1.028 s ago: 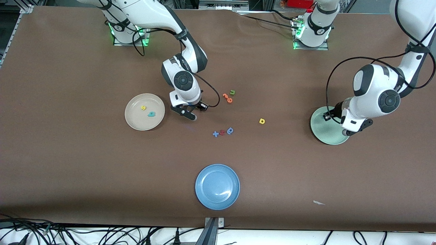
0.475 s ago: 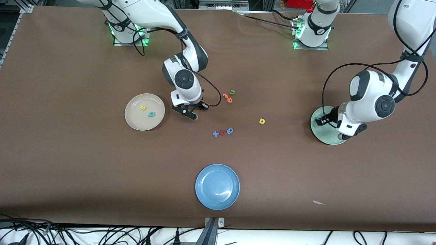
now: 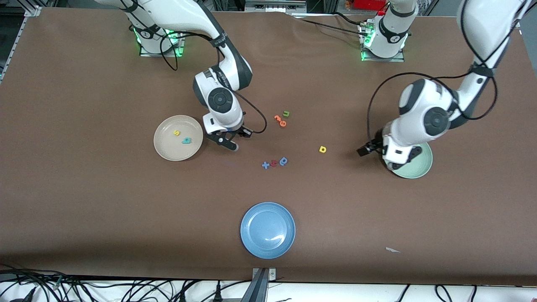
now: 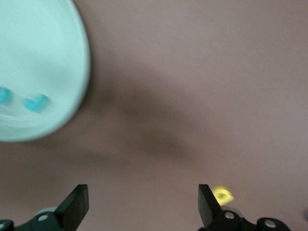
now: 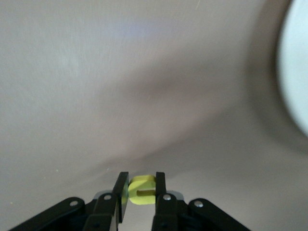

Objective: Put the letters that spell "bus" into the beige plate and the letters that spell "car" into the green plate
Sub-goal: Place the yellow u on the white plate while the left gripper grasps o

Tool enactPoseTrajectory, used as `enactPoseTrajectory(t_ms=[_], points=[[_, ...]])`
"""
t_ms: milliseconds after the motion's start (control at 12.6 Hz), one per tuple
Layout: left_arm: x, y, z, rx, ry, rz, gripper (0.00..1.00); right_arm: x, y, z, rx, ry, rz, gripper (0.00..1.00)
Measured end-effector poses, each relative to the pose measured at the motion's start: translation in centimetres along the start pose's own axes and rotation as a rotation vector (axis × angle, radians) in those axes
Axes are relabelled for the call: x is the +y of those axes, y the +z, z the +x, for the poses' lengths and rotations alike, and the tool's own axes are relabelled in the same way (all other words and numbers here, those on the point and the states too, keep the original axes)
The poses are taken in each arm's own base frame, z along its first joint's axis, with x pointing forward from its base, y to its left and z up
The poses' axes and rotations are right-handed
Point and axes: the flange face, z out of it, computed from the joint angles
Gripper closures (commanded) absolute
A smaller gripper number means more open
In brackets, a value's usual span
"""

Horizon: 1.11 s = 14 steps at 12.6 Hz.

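Note:
The beige plate (image 3: 168, 147) holds a yellow "s" (image 3: 176, 133) and a teal "b" (image 3: 186, 141). Beside it, my right gripper (image 3: 228, 144) hangs over bare table, shut on the yellow "u" (image 5: 142, 190), which sits between its fingers (image 5: 160, 185). The green plate (image 3: 421, 165) carries two teal letters (image 4: 36, 102). My left gripper (image 4: 143, 202) is open and empty, low over the table just off the green plate's rim (image 4: 84, 62), on the side toward the yellow "a" (image 3: 322, 149). That "a" (image 4: 223, 195) lies alone on the table.
A green "u" (image 3: 286, 113) and orange letters (image 3: 280, 121) lie mid-table. Blue and red letters (image 3: 275, 162) sit nearer the camera. A blue plate (image 3: 267, 230) stands near the front edge. A white scrap (image 3: 392, 250) lies toward the left arm's end.
My left gripper opened and slid off the green plate toward the yellow "a". My right gripper closed on the yellow "u" and shifted a little toward the beige plate.

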Motion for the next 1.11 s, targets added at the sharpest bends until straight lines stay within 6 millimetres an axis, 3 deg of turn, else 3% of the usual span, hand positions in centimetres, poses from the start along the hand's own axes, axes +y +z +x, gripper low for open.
enactPoseTrajectory(t_ms=[237,396,554,712,949,1028,1108], points=[[4.5,1.7,-5.1,0.01,-0.01,-0.031,0.01,3.7,-3.6,4.3,-0.019,-0.1,-0.049,0.86],[5.8,3.2,-6.6,0.003,-0.011,-0.039,0.01,7.2,-4.6,7.9,-0.035,-0.185,-0.085,0.85],[6.5,5.1,-7.0,0.009,0.0,-0.014,0.01,11.0,-4.1,10.1,-0.058,-0.241,-0.111,0.84],[7.2,6.4,-7.2,0.009,0.006,-0.002,0.01,14.3,-2.5,10.1,-0.093,-0.266,-0.128,0.82],[7.5,7.4,-6.1,0.016,0.011,0.004,0.01,17.6,0.8,8.8,-0.076,-0.283,-0.119,0.8],[7.5,7.6,-5.6,0.025,0.005,0.006,0.01,18.3,1.7,8.4,-0.077,-0.282,-0.124,0.73],[7.6,7.7,-5.0,0.035,-0.004,0.006,0.01,18.6,2.1,8.2,-0.08,-0.28,-0.128,0.49]])
